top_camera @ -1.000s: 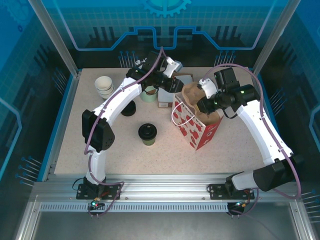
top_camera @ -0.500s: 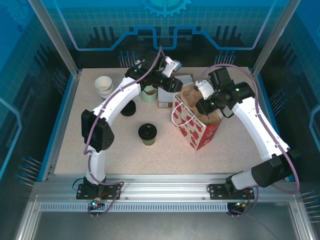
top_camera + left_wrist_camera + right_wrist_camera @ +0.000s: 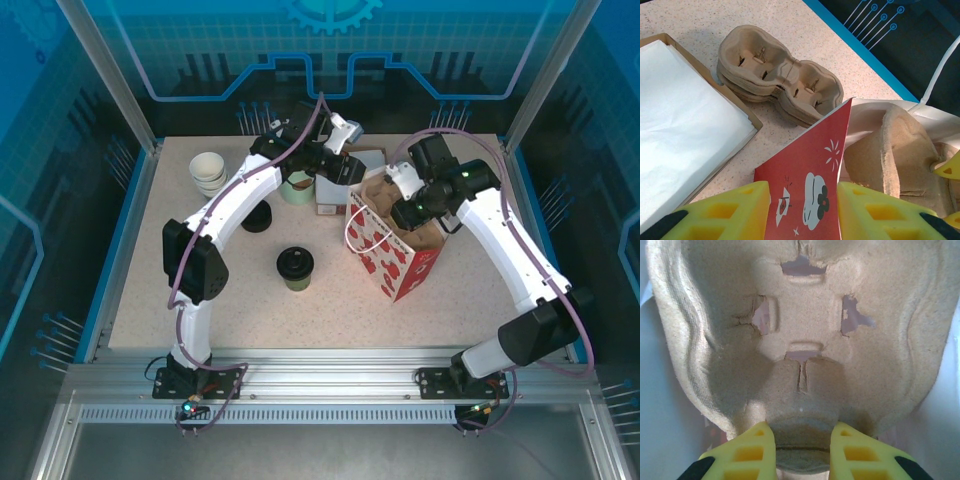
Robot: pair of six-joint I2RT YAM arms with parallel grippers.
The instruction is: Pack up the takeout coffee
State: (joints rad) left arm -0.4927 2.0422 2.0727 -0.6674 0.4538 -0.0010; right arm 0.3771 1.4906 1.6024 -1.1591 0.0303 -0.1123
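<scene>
**Carrier going into the bag – coffee waits on the table**

Since a second ago the right arm has swung inward and down, and the pulp carrier [image 3: 805, 340] it carries sits lower in the red paper bag [image 3: 395, 265]. The left arm has hardly shifted.

The right gripper [image 3: 800, 440] is clenched on the carrier's middle. The left gripper [image 3: 802, 200] has the bag's red wall between its fingers and appears to be grasping it to keep the mouth open. The takeout coffee [image 3: 295, 266], lid on, stands upright and untouched on the table [image 3: 330, 310], well apart from the bag on its left.

Risks, as I judge them: the carrier looks nearly as wide as the bag's mouth, so it could jam on the rim or go in tilted – a slanted carrier would give the cup a poor seat. Pushing down could also pull the thin wall from the left fingers or tip the bag.

Hard to make out: the bag's floor is hidden, so how far down the carrier has gone is unclear. Whether the left fingers truly pinch the wall or merely flank it is not certain either.
</scene>
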